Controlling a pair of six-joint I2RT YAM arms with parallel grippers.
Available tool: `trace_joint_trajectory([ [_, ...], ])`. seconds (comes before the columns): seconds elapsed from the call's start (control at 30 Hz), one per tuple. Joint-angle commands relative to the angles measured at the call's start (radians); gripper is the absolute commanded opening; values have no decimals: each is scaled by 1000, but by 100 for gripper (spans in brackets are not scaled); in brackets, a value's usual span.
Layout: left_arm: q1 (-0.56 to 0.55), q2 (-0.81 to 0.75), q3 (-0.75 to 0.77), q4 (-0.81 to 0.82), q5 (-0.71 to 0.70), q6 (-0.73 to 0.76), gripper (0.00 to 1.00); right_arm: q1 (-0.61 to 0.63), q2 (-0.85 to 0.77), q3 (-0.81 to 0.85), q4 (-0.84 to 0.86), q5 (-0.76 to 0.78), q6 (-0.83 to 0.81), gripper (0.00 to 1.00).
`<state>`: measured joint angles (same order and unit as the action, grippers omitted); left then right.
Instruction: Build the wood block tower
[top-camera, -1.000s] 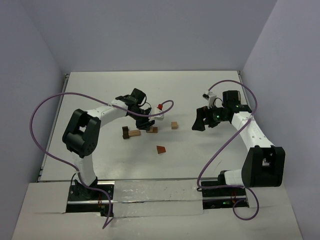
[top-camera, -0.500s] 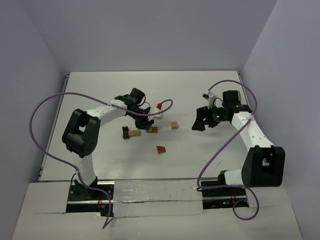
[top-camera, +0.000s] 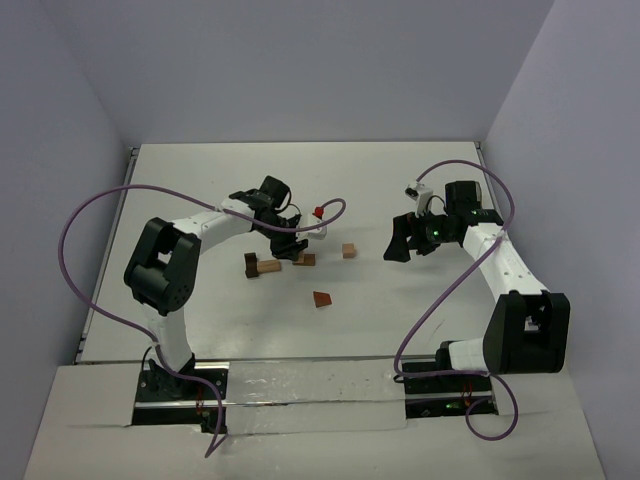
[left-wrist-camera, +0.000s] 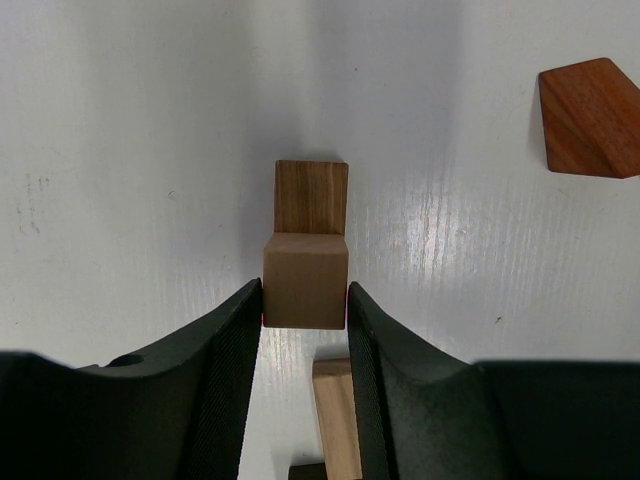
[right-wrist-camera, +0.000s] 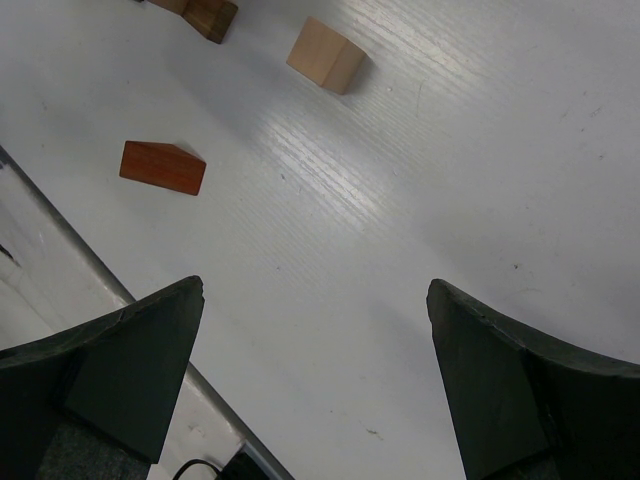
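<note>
one tan block (left-wrist-camera: 305, 268) fills left gripper (left-wrist-camera: 304, 295), its underside hidden.

The left arm (top-camera: 205, 225), like the right arm (top-camera: 500, 262), is white with black joints. Purple cables (top-camera: 67, 240) trail from both.

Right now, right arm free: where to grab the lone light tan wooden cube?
Light tan wooden cube: pinch two opposite side faces, coming straight down with the open right gripper. It sits flat, faces parallel, nothing touching it.

White table (top-camera: 200, 180); wooden blocks (top-camera: 348, 250), reddish wedge (top-camera: 321, 299)
</note>
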<state>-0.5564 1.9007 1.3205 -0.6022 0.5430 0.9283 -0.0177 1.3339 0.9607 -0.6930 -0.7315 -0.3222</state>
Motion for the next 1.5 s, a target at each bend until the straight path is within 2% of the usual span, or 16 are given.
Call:
trace_joint_trajectory([
  [0.0, 3, 0, 7, 16, 19, 10, 47, -5, 9, 3, 32, -22, 4, 100],
  [0.13, 1, 3, 8, 13, 14, 12, 51, -5, 8, 2, 32, -22, 3, 100],
  [0.47, 8, -65, 38, -52, 23, 32, 73, 1, 6, 17, 22, -8, -8, 100],
  [0.6, 48, -149, 74, -139, 87, 49, 83, 12, 9, 47, -6, 18, -38, 100],
  [0.73, 140, -262, 96, -216, 232, 43, 92, 55, 62, 145, -96, 61, -129, 100],
  [0.97, 266, -408, -39, -194, 375, -10, 95, 150, 233, 393, -260, 123, -347, 100],
  [1.1, 354, -447, -126, -201, 445, -17, 95, 243, 342, 469, -274, 170, -471, 99],
  [1.27, 409, -462, -172, -238, 503, 3, 95, 379, 424, 440, -219, 287, -596, 96],
  [1.47, 413, -501, -234, -159, 499, -35, 97, 471, 468, 380, -98, 366, -661, 95],
])
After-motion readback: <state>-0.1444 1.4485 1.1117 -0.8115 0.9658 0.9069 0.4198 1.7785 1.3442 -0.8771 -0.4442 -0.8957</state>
